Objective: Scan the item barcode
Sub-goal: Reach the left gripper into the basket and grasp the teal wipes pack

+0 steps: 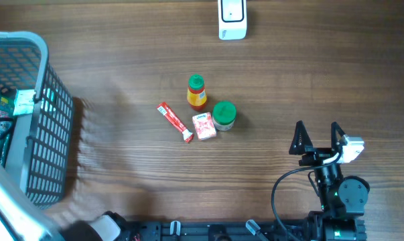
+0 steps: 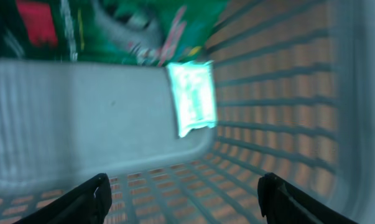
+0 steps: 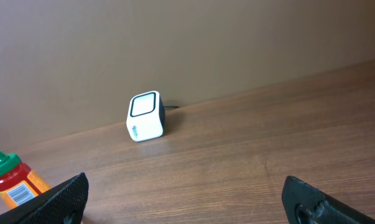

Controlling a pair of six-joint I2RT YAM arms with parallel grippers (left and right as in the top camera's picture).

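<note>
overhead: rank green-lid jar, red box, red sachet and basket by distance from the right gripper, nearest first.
From the right gripper:
1. Jar, mid-table, to the gripper's left in the picture.
2. Box, just left of the jar.
3. Sachet, left of the box.
4. Basket, at the far left edge.

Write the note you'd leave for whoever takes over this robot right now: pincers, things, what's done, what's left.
Left pincer: open, empty, over the basket.
Right pincer: open, empty, right of the items.
Scanner: far edge of the table, nothing before it.
Mid-table: sauce bottle, green-lidded jar, red stick packet, small red carton.
Done: no item held.
Left: grasp one item, show its barcode to the scanner.
</note>
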